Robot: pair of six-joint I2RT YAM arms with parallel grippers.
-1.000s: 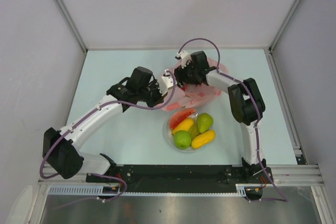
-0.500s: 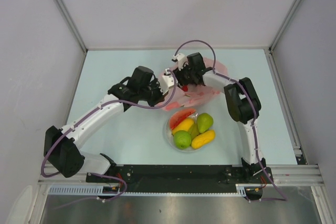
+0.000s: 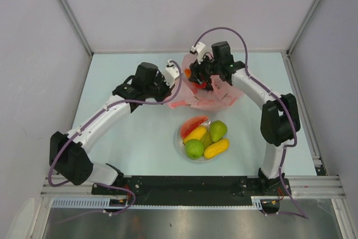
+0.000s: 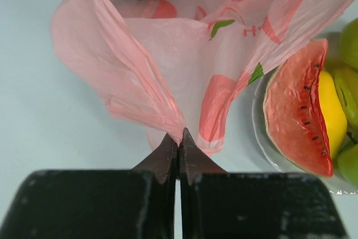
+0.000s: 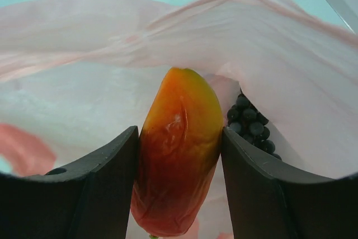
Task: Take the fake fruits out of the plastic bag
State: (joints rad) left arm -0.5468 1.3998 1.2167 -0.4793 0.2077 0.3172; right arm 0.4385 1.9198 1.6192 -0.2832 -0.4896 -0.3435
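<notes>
Clamping orange-red fruit (image 5: 178, 183) in right gripper (image 5: 180, 135), jaws pressed on both its flanks, inside the mouth of the plastic bag (image 4: 168, 54). Pinching a gathered fold of the bag's edge with left gripper (image 4: 178, 138), jaws fully closed on the film, holding the mouth up.

Key relation: long axis of the held fruit in line with the fingers, tip pointing away from the wrist, deeper into the bag. Likely calls for a straight pull back along that axis, up and out of the mouth, then over to the plate (image 3: 178, 144), just beside the bag on the side toward the arm bases. Right arm nearer and already loaded, left best kept as anchor. Probable risk: thin film snagging on the fruit and coming along.

Counts:
- 1 fruit in grip
- 1 grape bunch (image 5: 250, 124) in the bag, just right of the held fruit, touching or not, cannot tell
- on plate: 1 watermelon slice (image 4: 296, 110), 1 yellow fruit (image 3: 196, 134), 1 yellow-orange oblong fruit (image 3: 216, 148), 2 green fruits (image 3: 218, 130) clear, maybe a third green one in the middle, partly hidden
- 1 bag, 1 plate, both on the table (image 3: 140, 149)
- rest of bag interior hidden by film
</notes>
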